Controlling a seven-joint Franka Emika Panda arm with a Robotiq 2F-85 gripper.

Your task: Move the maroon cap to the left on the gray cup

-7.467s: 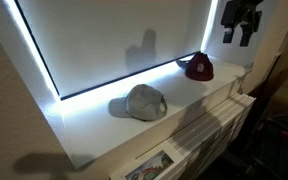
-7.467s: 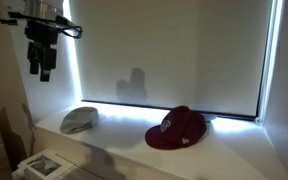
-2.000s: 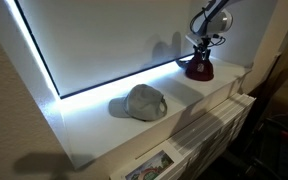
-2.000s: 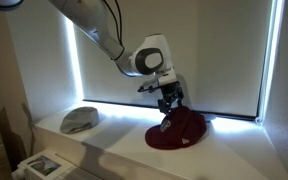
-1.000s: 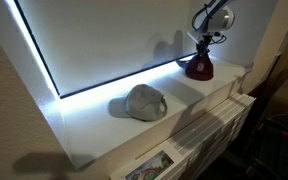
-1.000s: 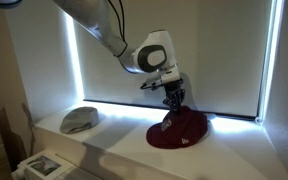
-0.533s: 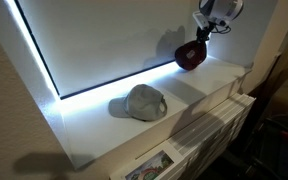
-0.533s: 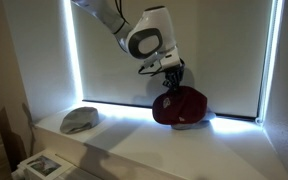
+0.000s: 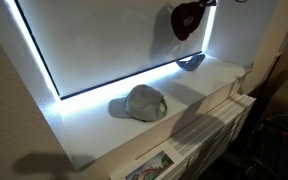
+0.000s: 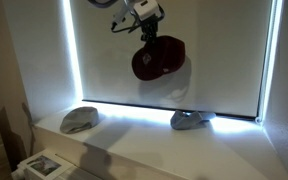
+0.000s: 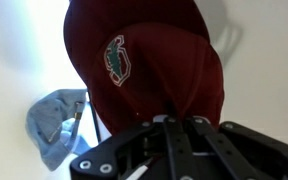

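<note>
You hold the maroon cap (image 10: 158, 58) in your gripper (image 10: 150, 38). In the wrist view the fingers (image 11: 176, 128) are pressed together on the cloth of its crown, and the pale logo (image 11: 117, 60) faces the camera. The cap hangs in the air before the white blind (image 10: 219, 50), high above the ledge (image 10: 134, 140) and well apart from the gray cap (image 10: 80, 119).

The gray cap lies on the ledge between the blind and the front edge (image 9: 139, 102). Far from the gray cap, close under the blind, lies a small bluish-gray object (image 10: 188, 120). Between it and the gray cap the ledge surface is bare. Above the gray cap there is only the flat blind.

I count one maroon cap, one gray cap and one bluish-gray object.
</note>
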